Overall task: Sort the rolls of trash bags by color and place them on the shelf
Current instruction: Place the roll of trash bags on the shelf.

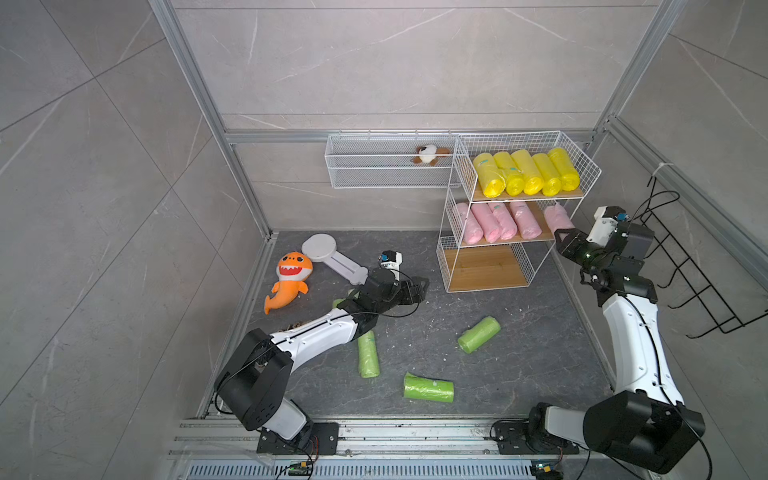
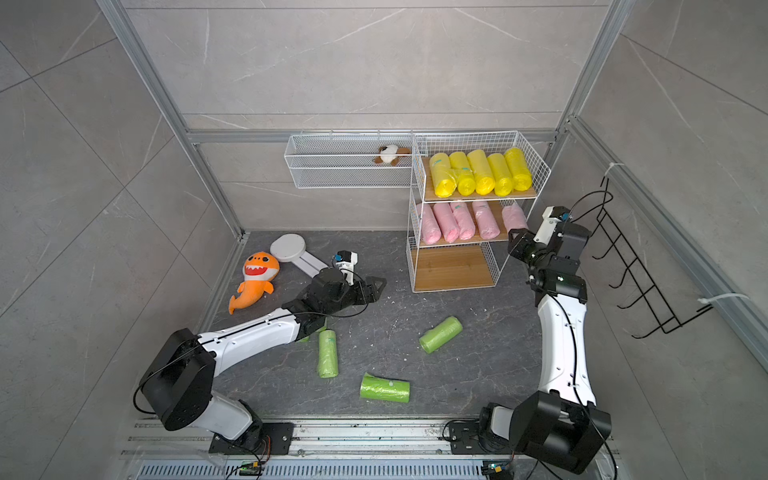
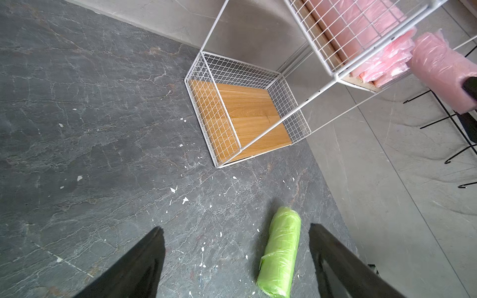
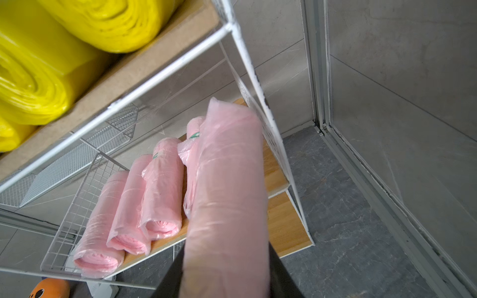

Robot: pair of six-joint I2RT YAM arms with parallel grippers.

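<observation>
Filling the right wrist view, a pale pink roll of trash bags is pinched at its near end by the right gripper, whose black fingers show only as dark edges beside the film. The roll's far end pokes into the middle tier of the white wire shelf, at 3 o'clock of four pink rolls lying there; whether it rests on the board cannot be told. Five yellow rolls fill the top tier, and the bottom board is bare. In both top views the shelf stands at 2 o'clock of the dark floor, with three green rolls loose around 6 o'clock. The left gripper hovers with jaws spread wide and empty, the nearest green roll at its 4 o'clock. These rolls look light, squashy and slick, so a firm pinch across mid-barrel seems safest. A sliver of green shows under the left forearm; a fifth green roll is not visible.
</observation>
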